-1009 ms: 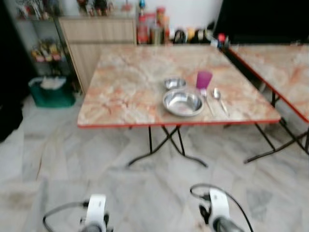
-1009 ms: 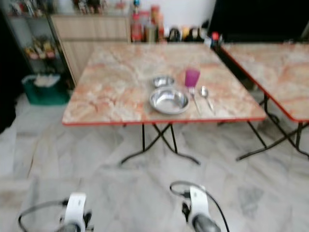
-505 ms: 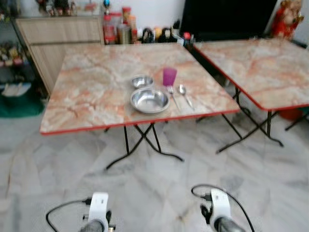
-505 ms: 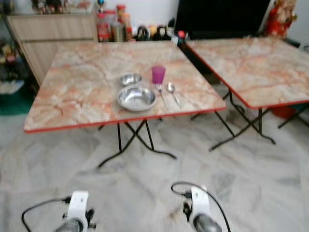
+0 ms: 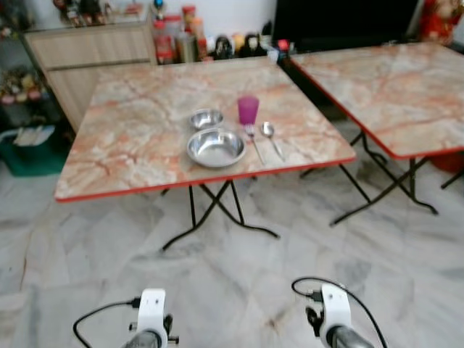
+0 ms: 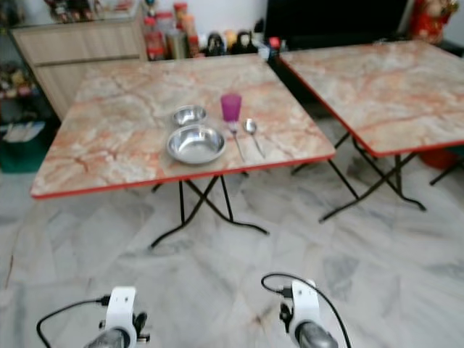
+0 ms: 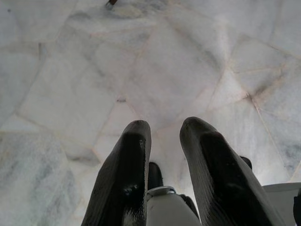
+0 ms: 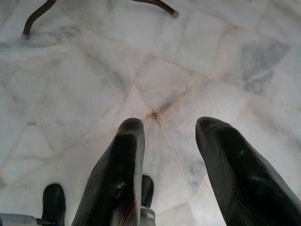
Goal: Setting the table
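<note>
The square folding desk (image 5: pixel 145 138) had a pink and cream marble pattern, a red edge and black legs. On it sat a shiny silver metal plate (image 5: pixel 215 147), a small silver metal bowl (image 5: pixel 206 118), a purple plastic cup (image 5: pixel 248 109), a silver fork (image 5: pixel 253 140) and a silver spoon (image 5: pixel 270 135). The stone floor (image 5: pixel 239 268) was grey and white with patchy lines.

From my seat both arms are cut off at six o'clock, the second table (image 5: pixel 391 87) runs off at three o'clock, and the bottles (image 5: pixel 177 40) on the cabinet (image 5: pixel 94 51) at twelve o'clock are too blurred to identify.
</note>
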Motion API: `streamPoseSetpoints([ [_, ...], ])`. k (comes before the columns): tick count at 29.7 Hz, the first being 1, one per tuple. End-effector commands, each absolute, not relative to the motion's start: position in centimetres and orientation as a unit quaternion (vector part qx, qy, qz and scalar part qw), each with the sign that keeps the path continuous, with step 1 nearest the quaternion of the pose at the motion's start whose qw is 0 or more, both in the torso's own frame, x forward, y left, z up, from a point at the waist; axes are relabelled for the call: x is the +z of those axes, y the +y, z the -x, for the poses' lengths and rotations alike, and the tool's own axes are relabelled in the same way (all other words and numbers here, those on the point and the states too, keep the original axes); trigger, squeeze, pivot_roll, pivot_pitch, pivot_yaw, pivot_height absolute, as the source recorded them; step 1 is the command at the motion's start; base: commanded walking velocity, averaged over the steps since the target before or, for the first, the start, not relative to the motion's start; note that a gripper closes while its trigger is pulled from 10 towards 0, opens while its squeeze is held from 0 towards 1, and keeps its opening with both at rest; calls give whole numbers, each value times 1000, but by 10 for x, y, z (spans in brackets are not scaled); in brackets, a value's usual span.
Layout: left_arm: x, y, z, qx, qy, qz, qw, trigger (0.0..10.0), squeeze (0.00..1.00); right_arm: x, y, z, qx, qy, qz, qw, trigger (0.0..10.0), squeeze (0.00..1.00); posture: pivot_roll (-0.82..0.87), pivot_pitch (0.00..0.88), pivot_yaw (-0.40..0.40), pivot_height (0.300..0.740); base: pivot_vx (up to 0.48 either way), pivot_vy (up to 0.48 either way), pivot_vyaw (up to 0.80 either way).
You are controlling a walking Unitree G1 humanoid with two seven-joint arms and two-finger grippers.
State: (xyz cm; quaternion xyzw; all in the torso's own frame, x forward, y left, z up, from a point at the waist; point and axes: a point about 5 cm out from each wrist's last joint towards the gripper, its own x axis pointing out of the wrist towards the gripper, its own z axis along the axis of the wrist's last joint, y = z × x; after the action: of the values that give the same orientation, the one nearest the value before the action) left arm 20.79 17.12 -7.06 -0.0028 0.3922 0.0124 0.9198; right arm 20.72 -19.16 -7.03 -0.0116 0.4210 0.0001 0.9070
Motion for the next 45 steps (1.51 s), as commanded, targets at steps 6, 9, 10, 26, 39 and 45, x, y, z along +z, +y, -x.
streamPoseSetpoints([
  [6,-71,175,-206,19,398,5,917,10000,0,-69,-189,-210,0,415,8,910,10000,0,30,0,-12,740,303,0,400],
  [9,-72,175,-206,18,398,5,917,10000,0,-69,-189,-209,0,417,7,909,10000,0,30,0,-12,740,303,0,0],
  [10,-72,174,-206,18,398,5,917,10000,0,-69,-190,-209,0,417,8,909,10000,0,27,0,-13,740,304,0,0],
  [26,-72,173,-206,16,400,6,917,10000,0,-70,-191,-208,0,418,8,908,10000,0,23,0,-13,740,303,0,0],
  [39,-73,176,-203,20,403,-3,915,10000,0,-63,-194,-214,25,382,28,923,10000,0,20,0,-15,740,136,0,0],
  [45,-74,176,-201,19,405,-3,914,10000,0,-56,-200,-219,21,343,35,938,10000,0,7,0,-9,740,0,0,0],
])
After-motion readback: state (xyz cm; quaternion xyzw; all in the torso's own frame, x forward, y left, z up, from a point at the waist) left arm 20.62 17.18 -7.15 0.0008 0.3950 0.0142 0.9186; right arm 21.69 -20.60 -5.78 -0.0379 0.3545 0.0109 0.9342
